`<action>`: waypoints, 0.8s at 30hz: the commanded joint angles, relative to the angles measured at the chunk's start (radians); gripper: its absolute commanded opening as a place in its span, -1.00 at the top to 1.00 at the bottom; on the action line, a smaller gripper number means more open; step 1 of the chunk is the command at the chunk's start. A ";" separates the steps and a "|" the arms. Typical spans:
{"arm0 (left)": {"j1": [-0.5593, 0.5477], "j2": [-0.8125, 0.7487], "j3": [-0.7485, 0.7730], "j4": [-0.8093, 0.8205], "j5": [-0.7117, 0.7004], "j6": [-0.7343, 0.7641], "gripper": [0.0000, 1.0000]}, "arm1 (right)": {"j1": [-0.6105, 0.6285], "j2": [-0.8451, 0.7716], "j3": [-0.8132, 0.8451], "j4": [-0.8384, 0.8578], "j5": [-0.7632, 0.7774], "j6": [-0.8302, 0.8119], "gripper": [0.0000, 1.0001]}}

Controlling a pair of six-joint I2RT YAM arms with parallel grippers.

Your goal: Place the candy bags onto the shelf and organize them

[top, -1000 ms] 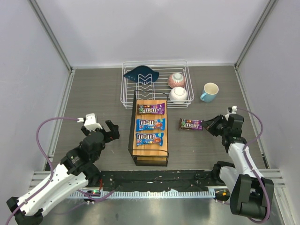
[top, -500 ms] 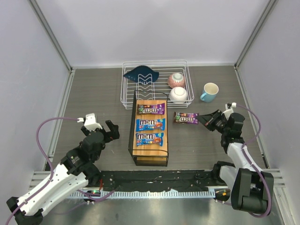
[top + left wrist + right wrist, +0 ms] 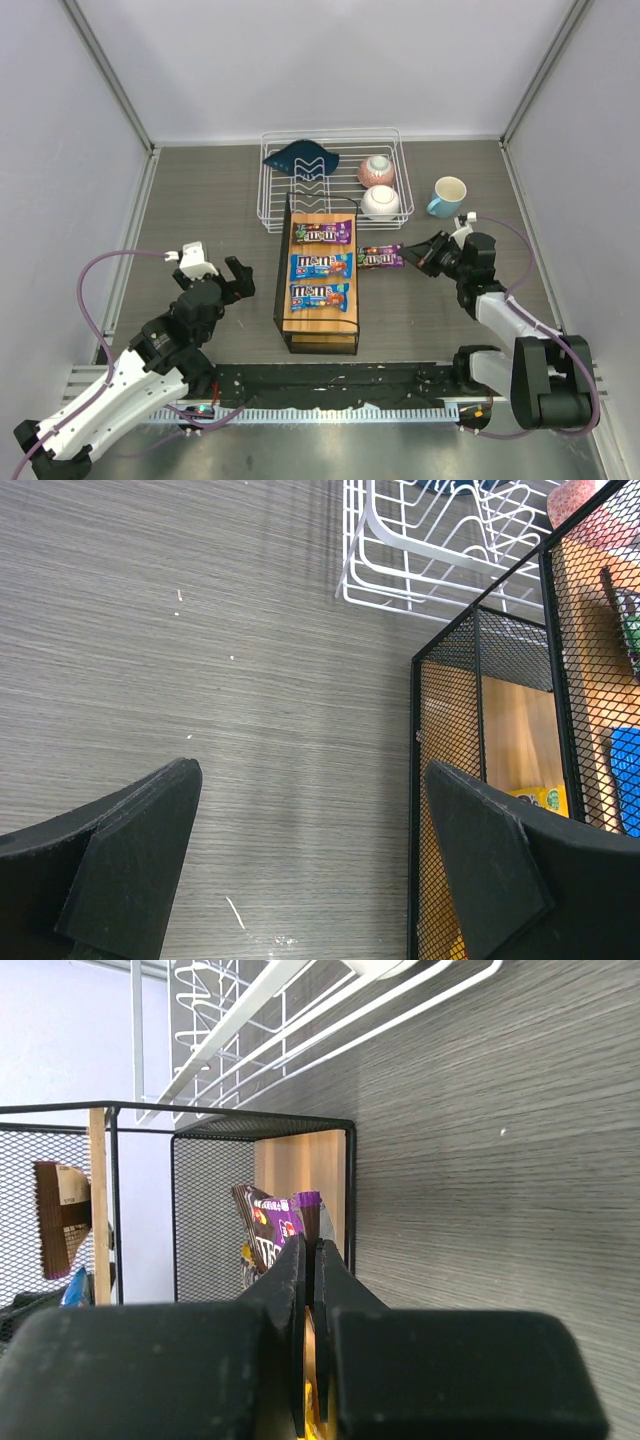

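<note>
Purple candy bag (image 3: 381, 257) is nearer the shelf (image 3: 320, 326) vs a sec ago, just beside its right edge; R hand (image 3: 415, 258) clamps its end, prob. to slide it by 3 shelved bags (image 3: 321, 266). L hand (image 3: 236, 280) open, idle.

We see bare tabletop (image 3: 200, 200) at the frame's left and lower right. At centre the shelf (image 3: 318, 325) blocks passage, three candy bags (image 3: 321, 265) filling its upper plank, the lower end free; white wire rack (image 3: 340, 195) and blue mug (image 3: 447, 197) crowd the upper middle.
</note>
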 commanded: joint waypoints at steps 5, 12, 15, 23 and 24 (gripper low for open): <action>-0.004 0.000 0.005 0.033 -0.008 0.014 -0.99 | 0.074 0.081 0.038 0.159 0.074 0.056 0.99; -0.004 0.006 0.006 0.033 -0.006 0.014 -0.99 | 0.104 0.132 0.036 0.219 0.121 0.088 0.98; -0.005 0.003 0.005 0.030 -0.006 0.012 -1.00 | 0.118 0.155 0.041 0.251 0.136 0.105 0.98; -0.004 0.002 0.002 0.031 -0.006 0.009 -0.99 | 0.196 0.268 0.093 0.303 0.168 0.122 0.99; -0.004 0.002 0.003 0.031 -0.006 0.009 -1.00 | 0.206 0.276 0.096 0.312 0.179 0.125 0.98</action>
